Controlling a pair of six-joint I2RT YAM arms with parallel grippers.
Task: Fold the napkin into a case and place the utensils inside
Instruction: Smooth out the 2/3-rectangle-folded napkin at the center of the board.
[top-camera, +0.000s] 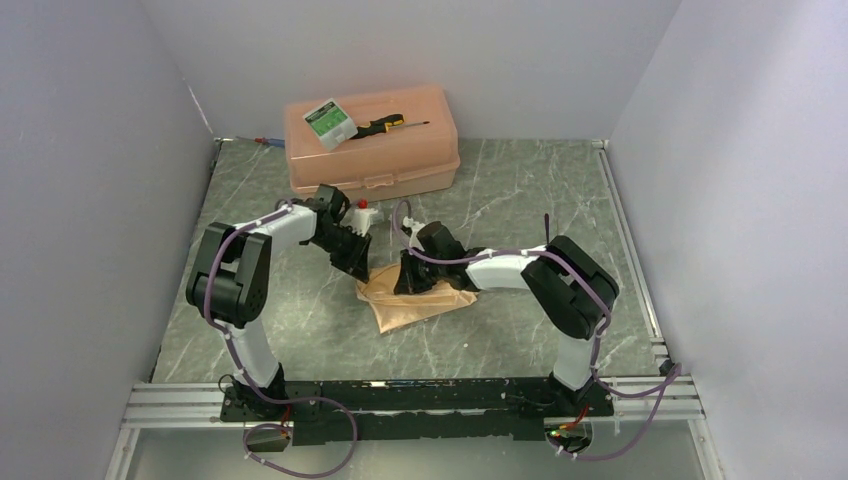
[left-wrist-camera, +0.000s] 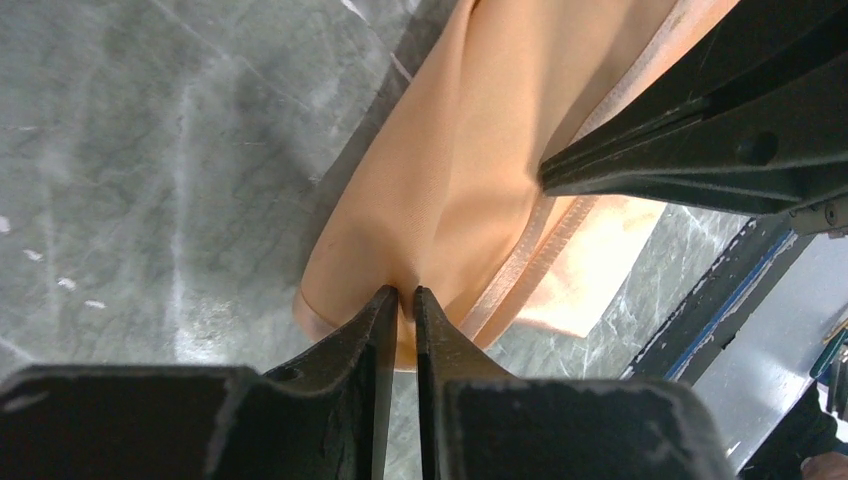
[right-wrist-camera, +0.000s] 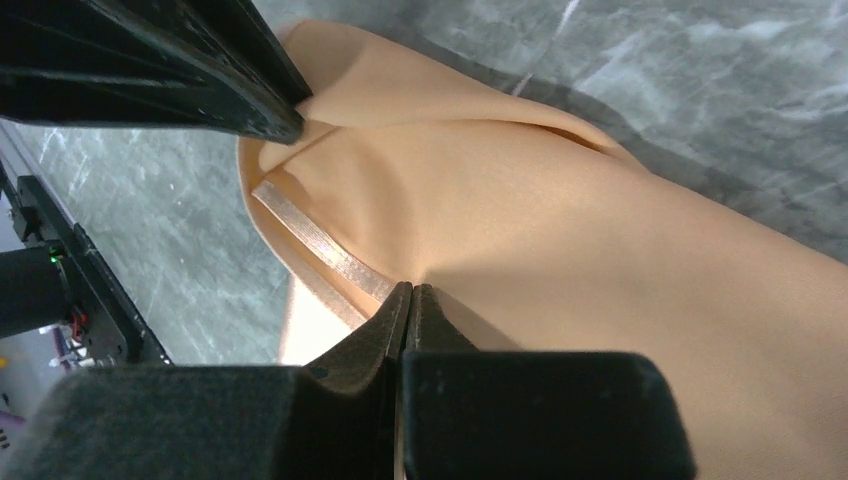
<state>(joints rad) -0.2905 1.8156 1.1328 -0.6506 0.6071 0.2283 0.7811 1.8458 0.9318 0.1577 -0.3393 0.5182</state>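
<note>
The peach-orange napkin (top-camera: 415, 300) lies partly folded on the marble table between the two arms. My left gripper (top-camera: 362, 268) is shut on a pinch of the napkin (left-wrist-camera: 470, 170) at its left edge. My right gripper (top-camera: 408, 283) is shut on the napkin (right-wrist-camera: 600, 250) beside a shiny hemmed edge (right-wrist-camera: 320, 245). The other gripper's fingers show in each wrist view, the right one's in the left wrist view (left-wrist-camera: 700, 140) and the left one's in the right wrist view (right-wrist-camera: 180, 70). The two grippers are close together. No utensils and no finished case are in view.
A rigid peach plastic box (top-camera: 372, 142) stands at the back of the table with a black-and-yellow screwdriver (top-camera: 385, 124) and a small green-and-white packet (top-camera: 330, 122) on its lid. A small white and red object (top-camera: 366, 212) sits behind the left gripper. Grey walls enclose the table.
</note>
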